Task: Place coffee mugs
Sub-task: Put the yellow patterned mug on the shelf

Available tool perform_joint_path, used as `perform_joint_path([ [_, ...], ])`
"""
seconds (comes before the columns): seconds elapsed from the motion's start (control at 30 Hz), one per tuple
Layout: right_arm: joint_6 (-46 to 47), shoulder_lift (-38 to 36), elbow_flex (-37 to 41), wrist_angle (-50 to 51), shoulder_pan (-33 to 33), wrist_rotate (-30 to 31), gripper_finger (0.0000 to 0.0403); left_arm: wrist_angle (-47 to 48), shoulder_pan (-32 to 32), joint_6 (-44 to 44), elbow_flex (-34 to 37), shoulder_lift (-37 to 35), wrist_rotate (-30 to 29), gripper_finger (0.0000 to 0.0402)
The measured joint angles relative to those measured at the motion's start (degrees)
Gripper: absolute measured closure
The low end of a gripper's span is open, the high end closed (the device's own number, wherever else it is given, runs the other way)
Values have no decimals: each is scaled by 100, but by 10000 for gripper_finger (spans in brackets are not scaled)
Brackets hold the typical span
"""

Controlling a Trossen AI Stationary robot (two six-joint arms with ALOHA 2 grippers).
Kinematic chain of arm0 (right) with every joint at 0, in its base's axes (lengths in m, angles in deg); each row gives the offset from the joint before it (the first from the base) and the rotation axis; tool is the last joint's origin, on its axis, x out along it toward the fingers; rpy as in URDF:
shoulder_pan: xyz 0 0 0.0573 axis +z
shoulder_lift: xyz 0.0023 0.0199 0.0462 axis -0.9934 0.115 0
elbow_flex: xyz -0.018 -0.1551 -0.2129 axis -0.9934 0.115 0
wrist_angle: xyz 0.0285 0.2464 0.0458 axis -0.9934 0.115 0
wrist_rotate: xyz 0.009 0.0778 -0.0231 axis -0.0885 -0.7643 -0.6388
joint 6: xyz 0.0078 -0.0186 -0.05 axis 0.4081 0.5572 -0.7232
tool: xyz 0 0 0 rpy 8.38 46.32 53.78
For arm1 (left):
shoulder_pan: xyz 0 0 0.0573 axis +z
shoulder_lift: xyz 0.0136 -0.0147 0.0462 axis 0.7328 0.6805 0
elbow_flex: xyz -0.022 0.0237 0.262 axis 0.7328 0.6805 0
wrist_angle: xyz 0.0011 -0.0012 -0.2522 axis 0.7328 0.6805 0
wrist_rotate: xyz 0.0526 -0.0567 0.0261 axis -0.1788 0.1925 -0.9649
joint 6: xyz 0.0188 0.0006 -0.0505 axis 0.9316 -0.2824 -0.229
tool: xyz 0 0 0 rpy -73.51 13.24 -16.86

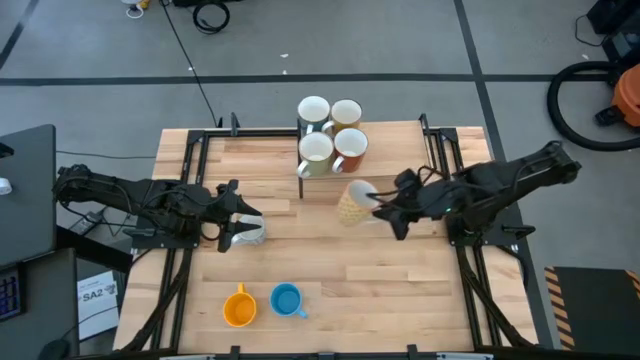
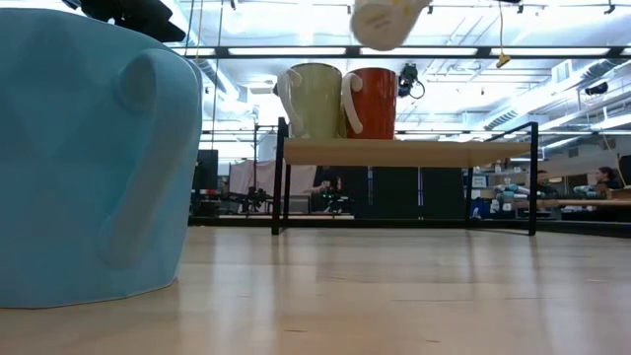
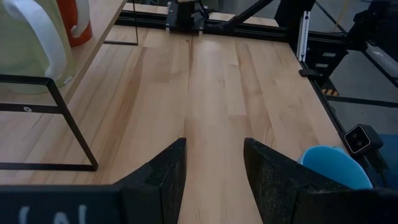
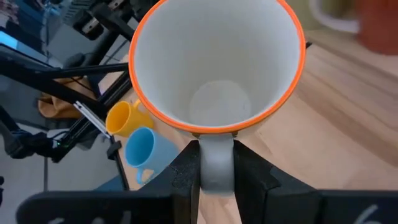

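Right gripper [image 4: 216, 163]: we've got it pinched narrow on the handle of a cream mug [image 1: 353, 204] with an orange rim, lifted off the table, just in front of the rack [image 1: 300, 172].
Mug pose: tipped over, mouth toward the wrist camera, hanging clear of the wood.
Rack: 4 mugs on it at the table's back edge, 3 pale and 1 reddish-brown [image 1: 351, 147].
Left gripper [image 3: 214, 180]: fingers partly open with nothing between them, low over the table near the left edge, by a pale object we can't make out.
Front edge: an orange mug [image 1: 238, 306] and a blue mug [image 1: 287, 300] side by side, both waiting.
Handling: we'd call these stiff, glazed and slick, with enough weight to swing from a handle grip, and chippy if knocked on the rack's metal frame.
Hold: the handle loop looks the safest purchase; the rim would do as well.
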Motion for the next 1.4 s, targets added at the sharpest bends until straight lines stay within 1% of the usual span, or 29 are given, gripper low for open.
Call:
perform_joint_path([
  [0.23,26,-567,0,991,0,-36,327,-1,1,-114,0,1,2,235],
  [0.33,43,-748,0,1374,-9,64,327,-1,2,-131,0,2,2,235],
  [0.47,39,-941,0,1773,-175,210,327,-1,1,-142,0,1,2,235],
  [0.6,-36,-1066,0,2118,-498,351,327,-8,2,-142,0,2,0,235],
  [0.77,-472,-1128,0,2356,-1100,351,327,-19,1,-144,0,2,1,235],
  [1.03,-1664,-1041,0,2017,-2270,264,326,-37,1,-146,0,2,0,235],
  [1.13,-2140,-946,0,1858,-2749,122,326,-66,2,-146,0,0,0,235],
  [1.4,-3336,-592,0,1511,-3999,-557,326,-119,1,-149,0,0,0,235],
])
